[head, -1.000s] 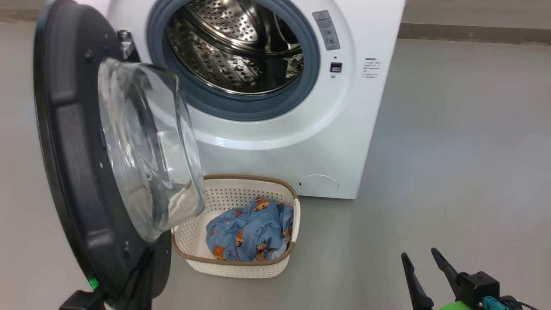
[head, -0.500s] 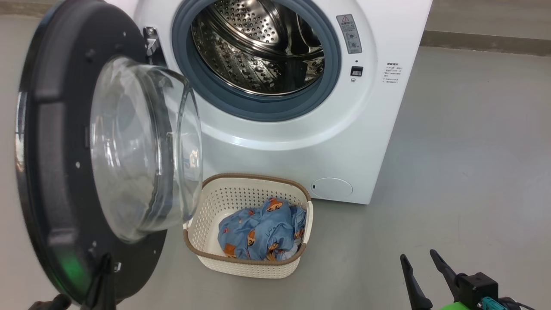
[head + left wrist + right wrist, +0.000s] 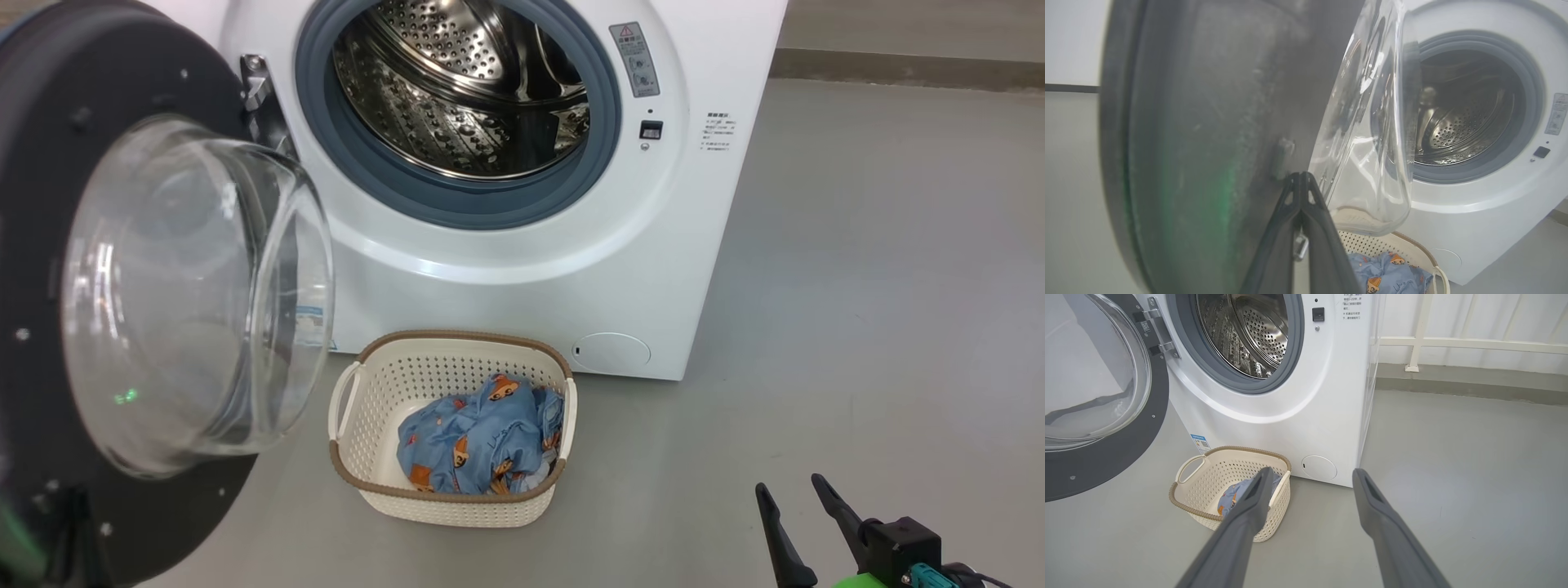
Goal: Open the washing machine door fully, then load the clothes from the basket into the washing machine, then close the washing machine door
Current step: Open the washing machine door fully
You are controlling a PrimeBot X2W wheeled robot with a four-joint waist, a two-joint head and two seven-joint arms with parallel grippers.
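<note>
The washing machine point(image 3: 531, 269) stands with its steel drum point(image 3: 457, 90) exposed. Its black door point(image 3: 49, 163) is swung wide to the left, the glass bowl point(image 3: 188, 294) bulging from its inner face. In the left wrist view my left gripper point(image 3: 1300, 174) is shut, its tips against the dark door point(image 3: 1208, 122) beside the glass. The basket point(image 3: 457, 335) sits on the floor before the machine with the blue clothes point(image 3: 473, 441) bundled inside. My right gripper point(image 3: 789, 483) hangs open at the lower right, apart from everything. It points toward the floor by the machine's lower right corner.
Grey floor point(image 3: 857, 286) spreads to the right of the machine. A white railing point(image 3: 1453, 343) and a low kerb run along the back wall. The open door point(image 3: 1106, 465) overhangs the floor left of the basket.
The door has swung farther open to the left, turning its inner face more toward the head camera. The head view has shifted a little. My right gripper has stayed put.
</note>
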